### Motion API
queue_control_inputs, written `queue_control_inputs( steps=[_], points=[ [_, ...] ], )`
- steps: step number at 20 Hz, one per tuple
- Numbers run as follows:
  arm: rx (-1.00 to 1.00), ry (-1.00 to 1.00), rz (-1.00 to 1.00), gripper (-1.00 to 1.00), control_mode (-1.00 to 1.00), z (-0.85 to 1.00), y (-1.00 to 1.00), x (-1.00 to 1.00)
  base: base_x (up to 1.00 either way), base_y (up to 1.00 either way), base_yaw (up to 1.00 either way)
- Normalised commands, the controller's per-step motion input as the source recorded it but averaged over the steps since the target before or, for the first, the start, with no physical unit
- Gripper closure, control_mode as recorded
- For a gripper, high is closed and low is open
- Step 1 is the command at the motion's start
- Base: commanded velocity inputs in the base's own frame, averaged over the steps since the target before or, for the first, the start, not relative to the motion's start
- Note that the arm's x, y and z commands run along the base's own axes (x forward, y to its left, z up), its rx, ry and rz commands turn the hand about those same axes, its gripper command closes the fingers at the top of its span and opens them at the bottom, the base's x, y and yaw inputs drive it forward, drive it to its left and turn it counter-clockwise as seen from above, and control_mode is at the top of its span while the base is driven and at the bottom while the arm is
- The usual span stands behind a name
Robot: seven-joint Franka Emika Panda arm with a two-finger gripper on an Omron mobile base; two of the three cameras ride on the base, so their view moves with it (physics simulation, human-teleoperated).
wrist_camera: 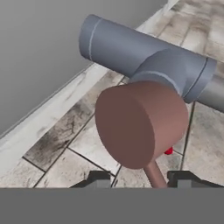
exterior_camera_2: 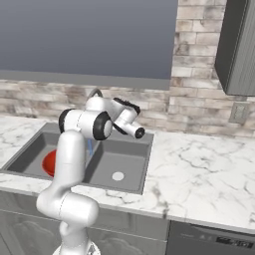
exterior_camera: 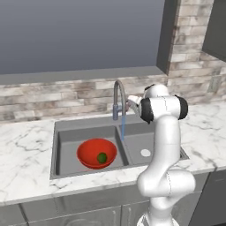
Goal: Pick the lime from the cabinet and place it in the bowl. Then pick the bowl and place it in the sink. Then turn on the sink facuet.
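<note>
Your hand (wrist_camera: 139,178) at the sink facuet (exterior_camera: 118,99), fingers narrowly apart astride its lever (wrist_camera: 154,174), water running, lime (exterior_camera: 102,157) in bowl (exterior_camera: 90,152), bowl in sink (exterior_camera: 66,139).

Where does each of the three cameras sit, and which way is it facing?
Left base view: behind the arm's left, facing the sink; arm at lower right.
Right base view: behind its right, same sink; arm at lower left.
Hand view: on the hand, close to the faucet's lever; fingertips at bottom.
Both base views share the sink facuet, red bowl and running water.
</note>
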Motion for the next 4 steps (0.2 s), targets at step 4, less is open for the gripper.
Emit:
queue_control_inputs(
  steps=[4],
  points=[
    [0.03,0.01,0.0,1.0,-1.0,-0.01,-0.02,0.0,0.0,0.0,0.0]
  ],
)
